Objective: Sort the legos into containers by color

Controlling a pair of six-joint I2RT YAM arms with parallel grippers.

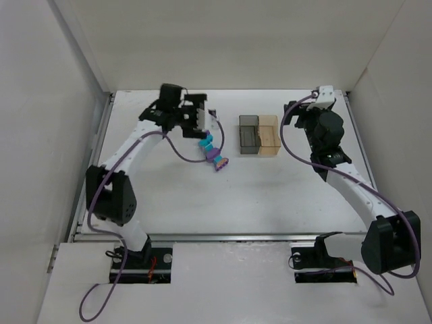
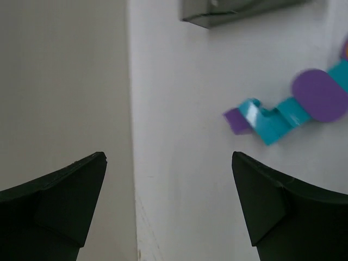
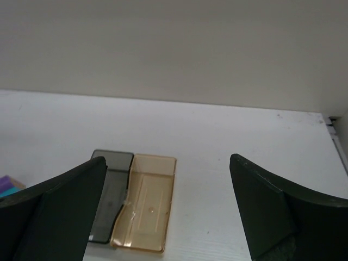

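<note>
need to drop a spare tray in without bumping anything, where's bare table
Bare table runs wide between the legos, the grey bin, the amber bin and the arm bases. A strip also lies free behind both bins, up to the back wall. Crowded: left pincer sits right by the legos.

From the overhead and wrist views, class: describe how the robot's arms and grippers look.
Both the left arm and right arm have white links, bulky black joints and a looping purple cable. The left gripper and right gripper each have two black, wedge-shaped fingers.
</note>
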